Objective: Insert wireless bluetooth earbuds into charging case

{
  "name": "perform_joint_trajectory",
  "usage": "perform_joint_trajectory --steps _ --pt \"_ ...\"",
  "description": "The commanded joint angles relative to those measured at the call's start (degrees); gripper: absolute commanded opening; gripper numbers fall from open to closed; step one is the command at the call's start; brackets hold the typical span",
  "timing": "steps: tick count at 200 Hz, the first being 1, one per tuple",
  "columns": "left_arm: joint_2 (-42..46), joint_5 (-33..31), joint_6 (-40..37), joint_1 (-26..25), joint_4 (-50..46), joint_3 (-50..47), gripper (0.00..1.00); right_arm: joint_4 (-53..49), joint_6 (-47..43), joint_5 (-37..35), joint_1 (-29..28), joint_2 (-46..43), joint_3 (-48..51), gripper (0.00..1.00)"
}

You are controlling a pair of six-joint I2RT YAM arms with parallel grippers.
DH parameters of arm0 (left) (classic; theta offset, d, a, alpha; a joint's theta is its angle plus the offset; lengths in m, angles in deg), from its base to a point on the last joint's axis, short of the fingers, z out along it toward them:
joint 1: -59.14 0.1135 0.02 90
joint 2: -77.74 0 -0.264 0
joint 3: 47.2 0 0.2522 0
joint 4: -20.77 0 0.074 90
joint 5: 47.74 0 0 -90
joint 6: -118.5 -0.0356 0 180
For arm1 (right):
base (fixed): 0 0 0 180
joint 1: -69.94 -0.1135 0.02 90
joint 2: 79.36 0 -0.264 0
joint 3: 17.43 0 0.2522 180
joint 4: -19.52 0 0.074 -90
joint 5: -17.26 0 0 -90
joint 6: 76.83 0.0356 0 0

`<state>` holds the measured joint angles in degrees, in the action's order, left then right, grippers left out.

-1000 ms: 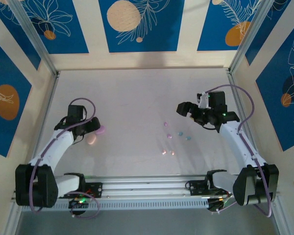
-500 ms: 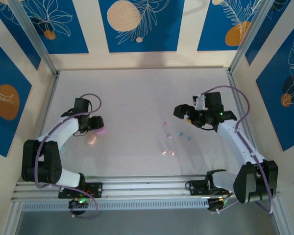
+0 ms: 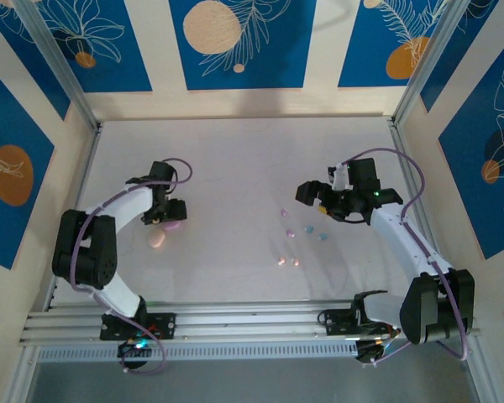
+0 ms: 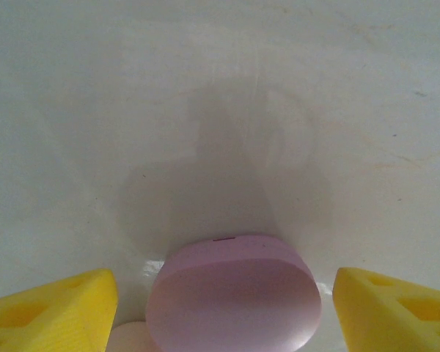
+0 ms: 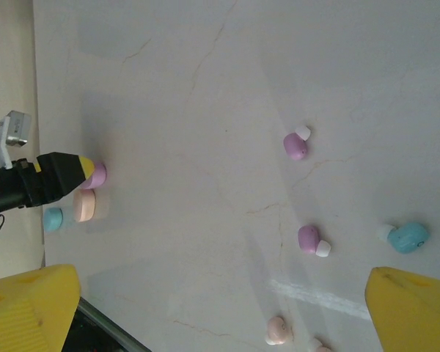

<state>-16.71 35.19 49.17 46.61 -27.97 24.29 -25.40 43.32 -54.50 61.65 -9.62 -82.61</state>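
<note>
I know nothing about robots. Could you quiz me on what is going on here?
1. True or false: the left hand is clamped on the purple case.
2. How many loose earbuds are there? A four, B six, C eight.
3. Which hand is nearer the earbuds?

Key:
1. False. Its fingers stand on either side of the case with gaps.
2. B. There are two purple, two blue and two peach.
3. The right hand.
</note>
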Motion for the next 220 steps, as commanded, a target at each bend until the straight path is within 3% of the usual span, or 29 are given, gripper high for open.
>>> perform_joint_trajectory --steps 1,75,125,183,220 --pt "-2.1 -3.7 1.0 -1.8 -3.7 2.3 0.75 -2.1 0.5 1.0 -0.4 0.7 -0.7 1.0" --pt "-5.0 -4.9 3.4 -4.3 -4.6 3.4 0.68 -2.8 0.6 0.5 -0.4 1.0 -0.7 1.0" --pt "-5.4 -3.7 3.9 -9.0 -4.3 4.3 0.6 -3.3 0.7 0.0 -0.4 0.7 -0.7 1.0" --pt "-10.5 0.0 4.0 -25.2 -3.7 10.0 0.6 -3.6 1.1 -2.1 -0.6 -0.7 0.3 1.0" --pt "-14.7 2.2 3.3 -35.4 -3.7 13.5 0.6 -3.8 1.2 -7.1 -0.1 -3.6 1.9 0.99"
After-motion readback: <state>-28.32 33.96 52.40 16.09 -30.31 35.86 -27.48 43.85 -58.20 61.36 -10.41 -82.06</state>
